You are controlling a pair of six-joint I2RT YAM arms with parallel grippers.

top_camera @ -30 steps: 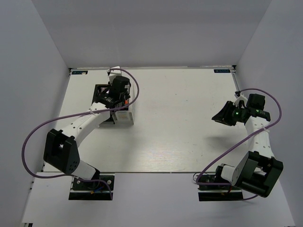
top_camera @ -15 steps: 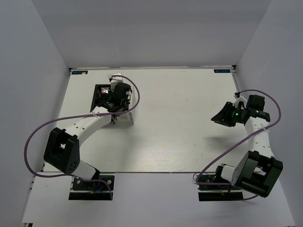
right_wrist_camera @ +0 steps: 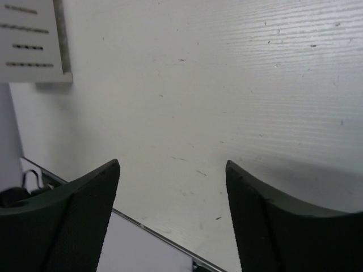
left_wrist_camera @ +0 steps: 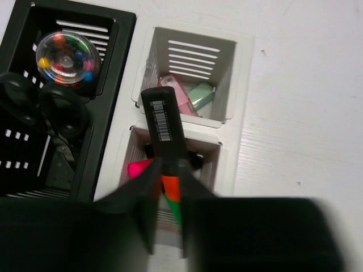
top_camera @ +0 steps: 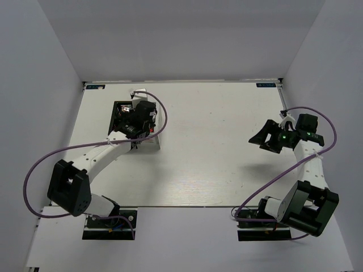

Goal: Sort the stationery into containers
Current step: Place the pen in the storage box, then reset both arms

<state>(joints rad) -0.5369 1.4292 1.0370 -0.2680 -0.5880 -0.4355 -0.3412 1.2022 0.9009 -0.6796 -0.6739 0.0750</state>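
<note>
In the left wrist view my left gripper (left_wrist_camera: 169, 170) hangs over the near compartment of the white container (left_wrist_camera: 244, 113). It is shut on a black marker (left_wrist_camera: 161, 119) with a barcode, whose orange cap shows between the fingers. A pink cap (left_wrist_camera: 139, 168) and a green one (left_wrist_camera: 177, 211) sit in the same compartment. Pink (left_wrist_camera: 176, 93) and green (left_wrist_camera: 200, 94) capsules lie in the far compartment. The black container (left_wrist_camera: 122, 62) holds scissors (left_wrist_camera: 51, 113). My right gripper (right_wrist_camera: 170, 175) is open over bare table, seen at the right (top_camera: 258, 139) from above.
A clear round box of coloured pins (left_wrist_camera: 67, 54) sits in the black container (top_camera: 116, 107). The white container (top_camera: 152, 139) stands right beside it at the table's left. The table's near edge (right_wrist_camera: 164, 238) shows at the lower left of the right wrist view.
The left gripper's fingers have closed and the left arm has shifted slightly over the white container. The right gripper's fingers have spread wide apart, staying in the same place.
</note>
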